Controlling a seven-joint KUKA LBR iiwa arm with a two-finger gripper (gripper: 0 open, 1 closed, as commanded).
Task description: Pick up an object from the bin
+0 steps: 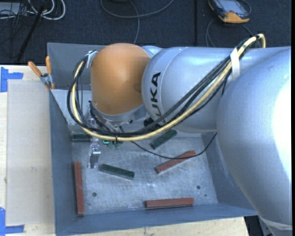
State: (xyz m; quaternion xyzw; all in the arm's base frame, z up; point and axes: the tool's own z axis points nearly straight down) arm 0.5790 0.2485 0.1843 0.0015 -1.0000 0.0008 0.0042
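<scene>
Grey metal bin [61,171] seen from above. My silver arm [196,92] reaches in from the right, and its orange wrist cover [115,77] hangs over the back-left part. Flat sticks lie scattered and well apart on the floor, so I judge any one could be lifted alone. My gripper [94,156] points down in the bin's left half. I cannot tell how far open it is, and I see nothing in its hold. Nearest is a dark green stick [116,171], lying flat just to its right. A long brown stick [78,188] hugs the left wall, and a second brown stick [168,202] lies by the front wall, both probably awkward to grasp.
</scene>
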